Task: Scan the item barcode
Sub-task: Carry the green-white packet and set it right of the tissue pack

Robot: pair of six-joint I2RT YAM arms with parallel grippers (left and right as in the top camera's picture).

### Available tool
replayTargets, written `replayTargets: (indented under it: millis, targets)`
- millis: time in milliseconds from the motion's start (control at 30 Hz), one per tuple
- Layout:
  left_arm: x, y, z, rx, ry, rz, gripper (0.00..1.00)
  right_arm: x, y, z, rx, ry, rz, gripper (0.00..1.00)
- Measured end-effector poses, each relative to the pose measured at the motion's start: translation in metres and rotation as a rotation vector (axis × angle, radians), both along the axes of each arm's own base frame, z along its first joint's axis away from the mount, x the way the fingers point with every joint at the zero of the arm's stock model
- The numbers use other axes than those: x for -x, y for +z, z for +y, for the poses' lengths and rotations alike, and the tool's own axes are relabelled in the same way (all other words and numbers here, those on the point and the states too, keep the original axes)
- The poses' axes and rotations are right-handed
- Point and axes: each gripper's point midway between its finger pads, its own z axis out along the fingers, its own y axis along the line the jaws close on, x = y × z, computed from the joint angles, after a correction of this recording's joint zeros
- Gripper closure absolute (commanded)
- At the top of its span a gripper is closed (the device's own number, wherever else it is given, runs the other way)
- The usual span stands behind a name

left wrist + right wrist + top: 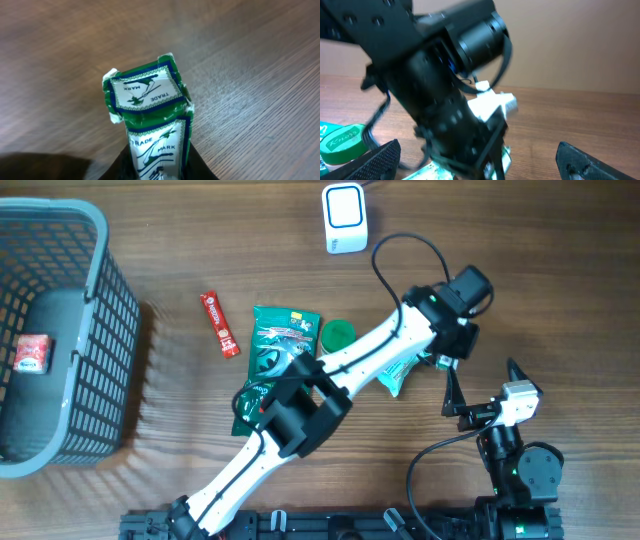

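The item is a green and white packet [150, 100] printed with "TRADE MARK", and my left gripper [159, 167] is shut on its upper end just above the wooden table. From overhead the packet [398, 376] pokes out under the left gripper [432, 360] right of centre. A white scanner box [345, 218] stands at the far edge of the table, well away from the packet. My right gripper [480, 372] stands open just to the right of the left wrist, holding nothing. In the right wrist view its fingers [375, 159] frame the left arm and a bit of the packet [432, 172].
A grey basket [95, 240] on the left holds a red item [32, 353]. A red sachet [218, 325], green packets [285, 335], a green lid [337, 333] and a dark green pack [252, 395] lie mid-table under the left arm.
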Motion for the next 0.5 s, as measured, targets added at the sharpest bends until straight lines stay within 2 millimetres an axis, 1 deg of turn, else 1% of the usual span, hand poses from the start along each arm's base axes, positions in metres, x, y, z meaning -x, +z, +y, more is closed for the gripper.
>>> replayTargets:
  millis: [67,133,167,200,233,333,400,433,500]
  targets:
    - [0.013,-0.007,-0.008,-0.007,-0.023,0.008,0.82,0.000,0.000,0.000,0.000,0.000,0.000,0.00]
    - [0.024,-0.008,-0.017,-0.002,-0.045,0.004,0.82,0.000,0.000,0.000,0.000,0.000,0.000,0.00]
    - [0.029,-0.011,-0.020,-0.005,-0.057,0.005,0.83,0.000,0.000,0.000,0.000,0.000,0.000,0.00]
    - [0.033,-0.015,-0.022,-0.011,-0.064,0.009,0.86,0.000,0.000,0.000,0.000,0.000,0.000,0.00]
    - [0.034,-0.018,-0.022,-0.015,-0.064,0.012,0.88,0.000,0.000,0.000,0.000,0.000,0.000,0.00]
    - [0.032,-0.020,-0.020,-0.023,-0.055,0.011,0.89,0.000,0.000,0.000,0.000,0.000,0.000,0.00]
    - [0.028,-0.022,-0.014,-0.036,-0.041,0.017,0.89,0.000,0.000,0.000,0.000,0.000,0.000,0.00]
    - [0.025,-0.025,-0.005,-0.060,-0.028,0.035,0.89,0.000,0.000,0.000,0.000,0.000,0.000,0.00]
    - [0.009,-0.028,0.017,-0.085,0.019,0.072,0.89,0.000,0.000,0.000,0.000,0.000,0.000,0.00]
